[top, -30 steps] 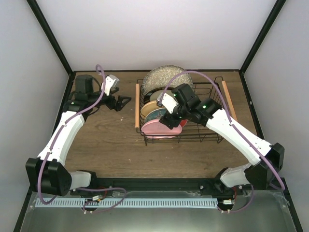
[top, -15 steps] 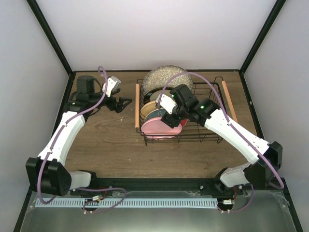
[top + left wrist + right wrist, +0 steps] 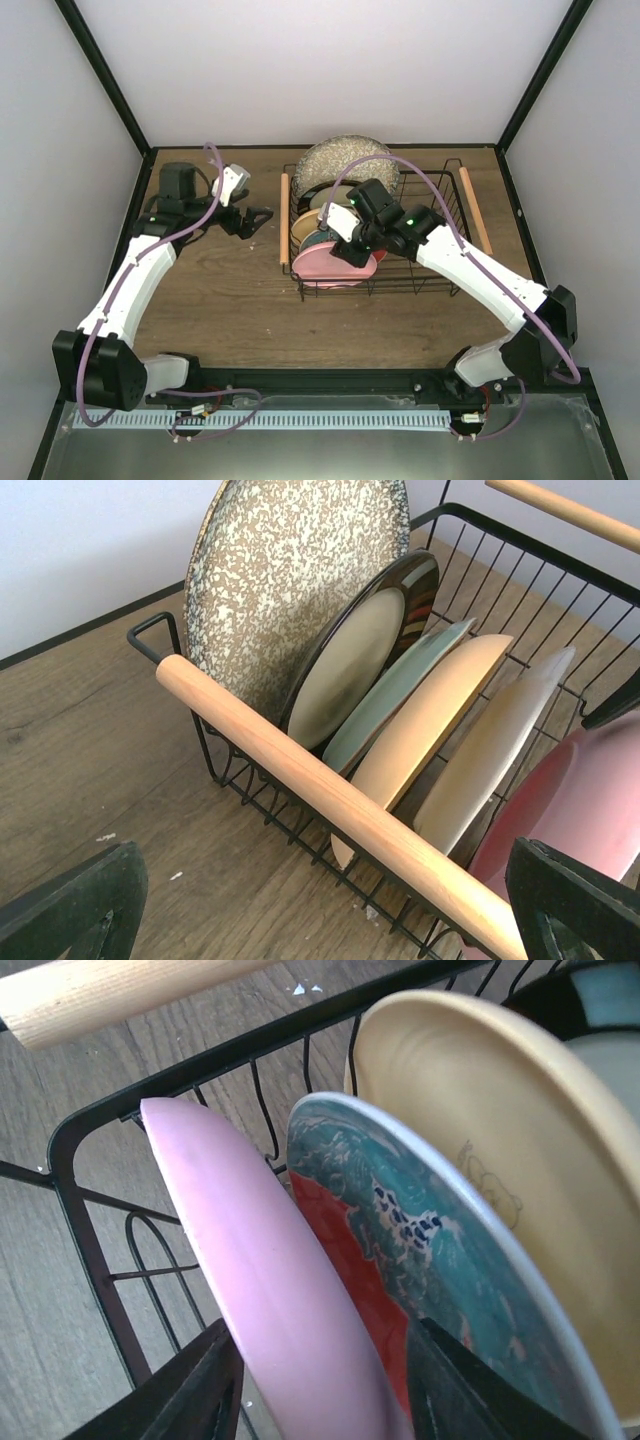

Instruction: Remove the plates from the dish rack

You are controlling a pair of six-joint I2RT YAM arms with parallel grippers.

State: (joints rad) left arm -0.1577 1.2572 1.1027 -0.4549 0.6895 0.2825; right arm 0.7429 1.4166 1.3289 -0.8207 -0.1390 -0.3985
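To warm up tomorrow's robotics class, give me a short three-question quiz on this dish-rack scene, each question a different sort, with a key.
1. True or false: the round pink plate stands on edge in the black wire dish rack.
2. Which stands right next to it? A pale green plate; B red, teal-patterned plate; C speckled grey plate.
3. Fill in: the right arm's fingers flank the ___ plate.
Key: 1 true; 2 B; 3 pink.

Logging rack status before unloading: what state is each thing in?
pink plate: racked at front, right hand astride its rim
red-teal plate: racked, leaning
yellow-tan plate: racked
pale green plate: racked
striped-rim plate: racked
speckled plate: racked at back
dish rack: holding six plates
left hand: open, empty
right hand: grip unclear
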